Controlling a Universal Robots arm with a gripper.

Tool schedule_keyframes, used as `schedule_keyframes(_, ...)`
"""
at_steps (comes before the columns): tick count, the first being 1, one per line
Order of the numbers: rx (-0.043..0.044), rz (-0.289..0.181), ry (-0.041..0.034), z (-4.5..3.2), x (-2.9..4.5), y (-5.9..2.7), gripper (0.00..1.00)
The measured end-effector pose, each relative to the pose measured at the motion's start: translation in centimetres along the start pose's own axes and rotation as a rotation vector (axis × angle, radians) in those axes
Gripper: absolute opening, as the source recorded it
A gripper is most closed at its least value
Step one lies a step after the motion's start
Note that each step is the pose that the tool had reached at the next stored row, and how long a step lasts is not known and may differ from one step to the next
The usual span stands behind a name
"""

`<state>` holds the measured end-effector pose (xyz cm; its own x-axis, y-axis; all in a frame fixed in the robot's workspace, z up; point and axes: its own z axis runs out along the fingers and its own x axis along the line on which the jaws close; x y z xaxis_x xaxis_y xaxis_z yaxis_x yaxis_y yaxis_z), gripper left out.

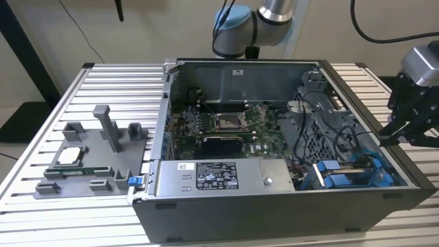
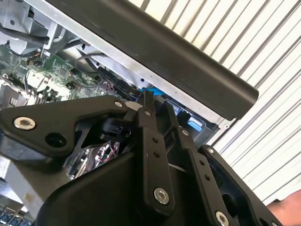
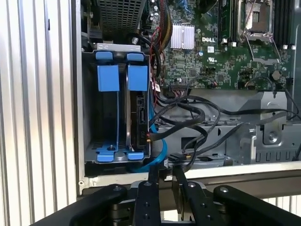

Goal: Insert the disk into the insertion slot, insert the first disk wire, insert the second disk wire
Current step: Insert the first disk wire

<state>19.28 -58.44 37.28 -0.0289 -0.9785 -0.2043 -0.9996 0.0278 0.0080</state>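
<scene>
Open computer case (image 1: 274,221) lies on a slatted table (image 1: 69,221), w/ a grey fixture (image 1: 82,170) carrying small parts at the exterior view's left and a power supply (image 1: 219,177) along the case's near side. Inside, the motherboard (image 1: 226,123) takes the middle. A tangle of black cables (image 3: 188,106) and one blue cable (image 3: 157,157) loop just beside the insertion slot (image 3: 117,47), which sits in the case's near corner at the exterior view's right. The disk (image 3: 138,115) stands edge-on in that slot, btwn blue rails. The case's dark wall (image 2: 188,61) lies btwn the gripper (image 1: 394,135) (image 3: 165,173) and the bay. The disk's label is hidden. A plug poss. touches the disk's edge, but can't tell if it's seated. The gripper hangs outside the case wall, near the slot, over the table. Its jaws are drawn nearly together w/ a thin gap, holding and touching nothing.
</scene>
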Motion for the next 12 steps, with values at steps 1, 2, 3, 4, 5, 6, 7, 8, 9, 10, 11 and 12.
schedule_keyframes(1,0.0,0.0,-0.0026,0.01,0.02,-0.04,1.0)
schedule_keyframes(2,-0.0001,0.0,-0.0042,0.01,0.05,-0.09,1.0)
schedule_keyframes(3,-0.0002,0.0,-0.005,0.01,0.1,-0.15,1.0)
schedule_keyframes(4,-0.0002,0.0,-0.0056,0.02,0.18,-0.19,1.0)
schedule_keyframes(5,-0.0002,0.0,-0.0056,0.02,0.25,-0.2,1.0)
schedule_keyframes(6,-0.0002,0.0,-0.0057,0.04,0.32,-0.21,1.0)
schedule_keyframes(7,-0.0002,0.0,-0.0057,0.08,0.38,-0.22,1.0)
schedule_keyframes(8,-0.0002,0.0,-0.0058,0.14,0.43,-0.22,1.0)
schedule_keyframes(9,-0.0002,0.0,-0.0059,0.2,0.46,-0.22,1.0)
schedule_keyframes(10,-0.0002,0.0,-0.0055,0.23,0.47,-0.22,1.0)
schedule_keyframes(11,-0.0002,0.0,-0.0054,0.26,0.47,-0.23,1.0)
schedule_keyframes(12,-0.0002,0.0,-0.0055,0.28,0.48,-0.23,1.0)
